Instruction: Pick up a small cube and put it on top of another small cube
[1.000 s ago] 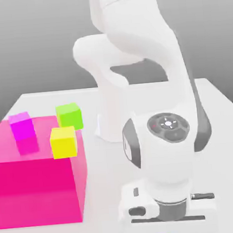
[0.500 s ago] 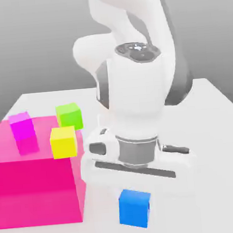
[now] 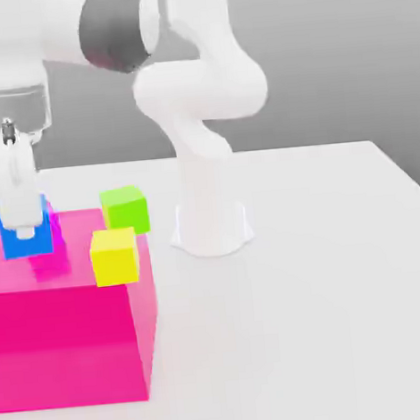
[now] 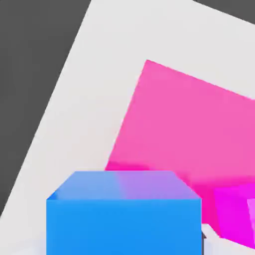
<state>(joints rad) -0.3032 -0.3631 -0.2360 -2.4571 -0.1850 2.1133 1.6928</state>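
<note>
From the blue cube [image 3: 42, 243] in the exterior view, obstacles are the green cube [image 3: 126, 212] at 3 o'clock and yellow cube [image 3: 115, 258] at 4; beyond, the table [image 3: 337, 283] lies open.

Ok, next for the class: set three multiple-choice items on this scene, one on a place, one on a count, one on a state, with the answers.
1. In the exterior view, where is the yellow cube relative to the magenta cube?
A) To the view's left
B) To the view's right
C) Directly above it

2. How many small cubes show in the exterior view?
A) Two
B) Three
C) Four

3. What is the state of the blue cube?
A) Held by the gripper
B) Lying on the table
C) Under the yellow cube

Key:
1 B: yellow sits further toward that view's right.
2 C: blue, magenta, yellow and green cube.
3 A: it is gripped at the hand in the exterior view.
</note>
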